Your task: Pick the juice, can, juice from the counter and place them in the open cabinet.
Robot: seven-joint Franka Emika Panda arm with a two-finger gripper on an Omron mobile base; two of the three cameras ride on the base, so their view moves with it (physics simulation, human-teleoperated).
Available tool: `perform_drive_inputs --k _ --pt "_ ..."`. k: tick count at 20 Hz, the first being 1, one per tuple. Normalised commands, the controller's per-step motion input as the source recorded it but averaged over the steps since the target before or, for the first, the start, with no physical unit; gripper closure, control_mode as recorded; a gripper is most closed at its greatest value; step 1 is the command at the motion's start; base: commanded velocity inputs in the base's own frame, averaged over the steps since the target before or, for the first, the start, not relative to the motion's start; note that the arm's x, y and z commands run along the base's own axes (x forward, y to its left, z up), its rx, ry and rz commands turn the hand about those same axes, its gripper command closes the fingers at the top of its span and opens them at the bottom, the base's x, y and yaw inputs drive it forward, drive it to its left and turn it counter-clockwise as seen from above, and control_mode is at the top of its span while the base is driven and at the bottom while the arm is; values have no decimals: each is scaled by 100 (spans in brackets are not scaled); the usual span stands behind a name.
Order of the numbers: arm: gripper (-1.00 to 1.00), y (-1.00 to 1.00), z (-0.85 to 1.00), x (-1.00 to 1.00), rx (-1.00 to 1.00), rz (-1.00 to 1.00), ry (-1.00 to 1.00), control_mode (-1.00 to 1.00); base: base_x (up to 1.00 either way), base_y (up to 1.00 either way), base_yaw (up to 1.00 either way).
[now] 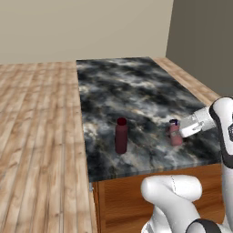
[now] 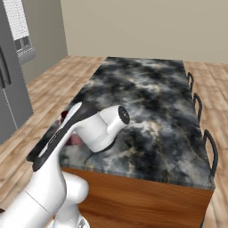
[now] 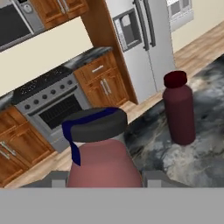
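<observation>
1. The arm (image 2: 95, 127) is built of glossy white rounded segments.
2. Dark grey or black bands mark its joints.
3. Its wrist section is a pale grey-white cylinder.

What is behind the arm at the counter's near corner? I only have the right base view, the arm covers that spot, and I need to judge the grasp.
Observer: A pink juice bottle with a dark cap stands upright there, near the front edge of the counter.
Operator: Where is the claw relative to it?
Observer: In the hand view the claw has a fingertip on each side of the bottle's body. I cannot tell whether they press it.
Operator: Anything else close by?
Observer: A taller dark maroon bottle stands upright and apart from the pink one, to its left in the left base view.
</observation>
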Motion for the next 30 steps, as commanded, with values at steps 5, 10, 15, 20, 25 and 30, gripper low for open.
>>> perform_drive_inputs --k 5,10,15,20,25,30 --pt "100 -10 43 -26 0 -15 6 -100 0 0 0" --pt "100 -7 39 -34 0 -10 0 -100 0 0 0" --pt "100 -4 37 -29 0 -6 0 -100 0 0 0" --pt "100 -2 24 -13 0 -1 -1 -100 0 0 0" --pt "100 0 1 0 0 -1 -1 -100 0 0 0" --pt "100 0 0 0 0 0 0 100 -9 0 0"
